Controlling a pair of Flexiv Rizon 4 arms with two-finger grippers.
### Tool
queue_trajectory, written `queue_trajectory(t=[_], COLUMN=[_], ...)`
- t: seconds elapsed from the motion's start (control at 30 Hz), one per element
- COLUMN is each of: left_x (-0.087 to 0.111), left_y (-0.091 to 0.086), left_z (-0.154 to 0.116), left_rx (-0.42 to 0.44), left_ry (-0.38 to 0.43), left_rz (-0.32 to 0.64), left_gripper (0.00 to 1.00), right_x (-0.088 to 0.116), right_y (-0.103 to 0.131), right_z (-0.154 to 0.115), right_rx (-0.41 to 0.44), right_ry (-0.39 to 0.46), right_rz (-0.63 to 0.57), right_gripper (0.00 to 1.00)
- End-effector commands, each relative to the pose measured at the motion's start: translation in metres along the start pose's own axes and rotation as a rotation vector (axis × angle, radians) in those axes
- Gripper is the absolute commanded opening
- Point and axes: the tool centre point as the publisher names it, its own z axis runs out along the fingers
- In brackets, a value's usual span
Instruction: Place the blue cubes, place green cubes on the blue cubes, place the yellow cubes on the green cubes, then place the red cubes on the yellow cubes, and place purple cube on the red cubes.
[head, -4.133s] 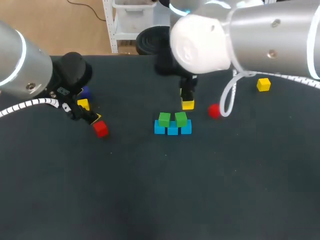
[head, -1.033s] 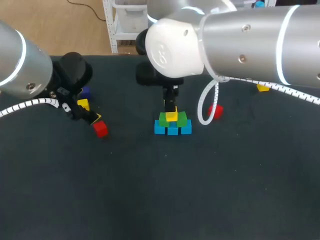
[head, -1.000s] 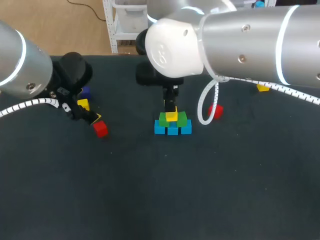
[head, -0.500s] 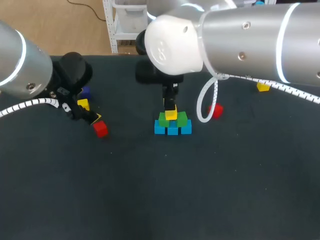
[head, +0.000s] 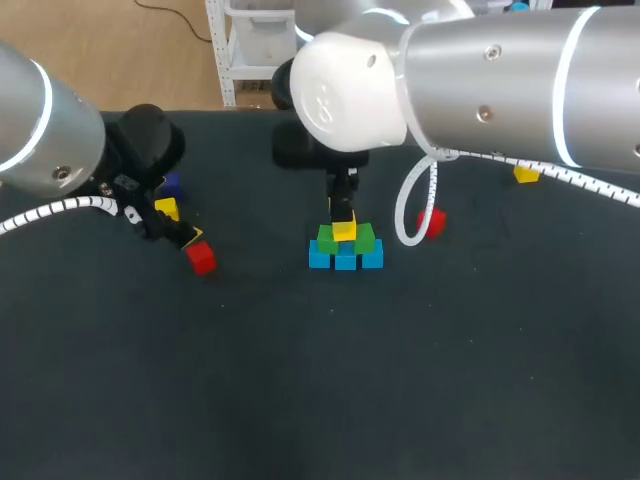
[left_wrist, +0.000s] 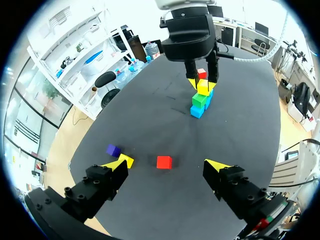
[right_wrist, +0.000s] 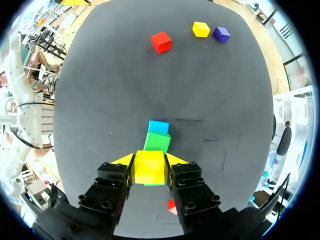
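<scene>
Three blue cubes (head: 345, 258) stand in a row mid-table, with two green cubes (head: 361, 239) on top of them. My right gripper (head: 343, 222) is shut on a yellow cube (head: 344, 231) directly over the green pair. In the right wrist view that yellow cube (right_wrist: 149, 166) fills the gap between the fingers, with a green cube (right_wrist: 157, 142) and a blue cube (right_wrist: 158, 127) ahead of it. My left gripper (head: 172, 231) hangs open at the left, near a red cube (head: 202, 259), a second yellow cube (head: 167, 209) and the purple cube (head: 172, 184).
Another red cube (head: 432, 222) lies just right of the stack, by the right arm's cable loop. A third yellow cube (head: 525, 175) sits at the far right. The left wrist view shows the stack (left_wrist: 200, 100) far ahead and the red cube (left_wrist: 164, 162) between the open fingers.
My right arm has carried the yellow cube from behind the stack to over the green cubes; in the last second it barely moved. The left arm is still.
</scene>
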Motion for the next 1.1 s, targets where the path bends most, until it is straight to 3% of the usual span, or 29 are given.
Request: queue_trajectory(t=[0.03,1.1], left_x=[0.0008,0.0008], left_y=[0.0011,0.0011], left_z=[0.0001,0.0001], left_rx=[0.003,0.003], left_ry=[-0.003,-0.003], left_rz=[0.002,0.002], left_gripper=[1.00,1.00], right_x=[0.0017,0.0029], right_y=[0.0013,-0.0009], right_z=[0.0006,0.0048], right_rx=[0.004,0.007], right_ry=[-0.002,0.005], right_rz=[-0.002,-0.013], right_gripper=[0.00,0.00])
